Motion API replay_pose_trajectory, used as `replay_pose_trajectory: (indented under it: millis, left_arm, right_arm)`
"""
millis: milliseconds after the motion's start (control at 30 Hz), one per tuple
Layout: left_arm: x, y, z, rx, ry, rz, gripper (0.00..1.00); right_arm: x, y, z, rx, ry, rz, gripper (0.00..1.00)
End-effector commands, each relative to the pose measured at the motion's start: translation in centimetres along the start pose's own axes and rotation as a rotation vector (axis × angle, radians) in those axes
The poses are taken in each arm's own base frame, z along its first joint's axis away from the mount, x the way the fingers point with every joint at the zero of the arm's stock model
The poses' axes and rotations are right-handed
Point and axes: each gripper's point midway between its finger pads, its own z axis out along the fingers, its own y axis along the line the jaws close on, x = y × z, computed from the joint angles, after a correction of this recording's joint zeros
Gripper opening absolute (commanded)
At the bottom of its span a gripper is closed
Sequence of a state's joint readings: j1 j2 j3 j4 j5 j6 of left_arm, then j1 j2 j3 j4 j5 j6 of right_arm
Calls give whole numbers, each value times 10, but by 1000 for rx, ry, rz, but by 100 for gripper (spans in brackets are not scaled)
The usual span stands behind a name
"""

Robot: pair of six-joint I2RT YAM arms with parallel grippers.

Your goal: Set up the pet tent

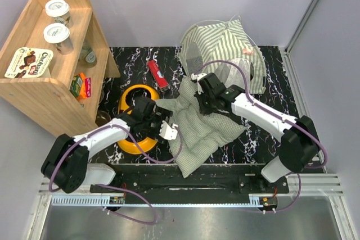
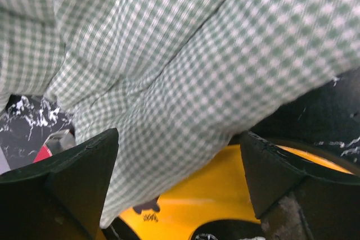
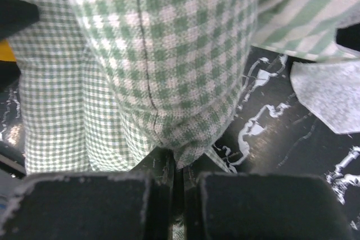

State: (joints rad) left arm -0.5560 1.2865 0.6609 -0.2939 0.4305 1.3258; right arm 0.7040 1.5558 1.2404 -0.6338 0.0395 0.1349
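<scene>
The pet tent (image 1: 225,49), green-and-white striped with a mesh window, stands at the back right; a strip of it (image 3: 298,9) and its white lace (image 3: 332,94) show in the right wrist view. A small-checked cushion (image 1: 205,130) lies rumpled in front of the tent. My right gripper (image 1: 203,102) is shut on the cushion's far edge, and the fabric (image 3: 169,54) is pinched at my right gripper (image 3: 179,164). My left gripper (image 1: 163,125) stands open at the cushion's left corner. That checked corner (image 2: 185,66) hangs loose between its fingers (image 2: 73,184), untouched by my left gripper (image 2: 180,155).
A yellow bowl (image 1: 132,139) sits under my left gripper, close below the fingers (image 2: 214,189). A wooden shelf (image 1: 50,66) with cups and boxes fills the back left. A red packet (image 1: 157,74) lies behind the bowl on the black marbled table (image 1: 270,139).
</scene>
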Motion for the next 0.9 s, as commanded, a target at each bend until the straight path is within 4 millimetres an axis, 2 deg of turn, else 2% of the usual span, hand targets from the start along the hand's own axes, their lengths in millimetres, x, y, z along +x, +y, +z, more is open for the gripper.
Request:
replay_pose_trajectory:
  millis: [0,67,167,233,267,333,433,533,567,633,767,867]
  left_arm:
    - [-10,-4,20,-2,-43,97,86]
    - [-14,-6,25,-9,-45,92,70]
    - [-15,-13,34,18,-27,87,37]
    - [-10,-11,37,20,6,61,9]
    - [-11,-6,37,8,11,40,0]
    - [-23,3,31,2,-20,-29,0]
    - [-65,22,15,12,-163,-137,0]
    - [-90,33,5,21,-254,-196,0]
    - [-94,35,5,25,-267,-210,0]
    - [-97,41,7,33,-272,-234,0]
    - [-95,47,16,63,-253,-298,0]
    - [-97,55,23,67,-270,-355,0]
  right_arm:
    - [-28,35,-6,-192,-143,4,0]
    - [-26,43,-3,-236,-157,21,0]
    - [-21,50,4,-285,-173,55,0]
    - [-18,54,7,-310,-183,71,0]
    - [-17,55,7,-318,-191,78,0]
    - [-18,59,6,-346,-216,86,5]
    - [-17,69,3,-412,-256,95,16]
    - [-14,82,0,-495,-269,108,30]
    - [-18,87,-3,-531,-291,112,37]
    - [-10,95,0,-579,-263,119,45]
    - [10,101,4,-636,-226,131,51]
    - [15,112,-6,-730,-246,119,57]
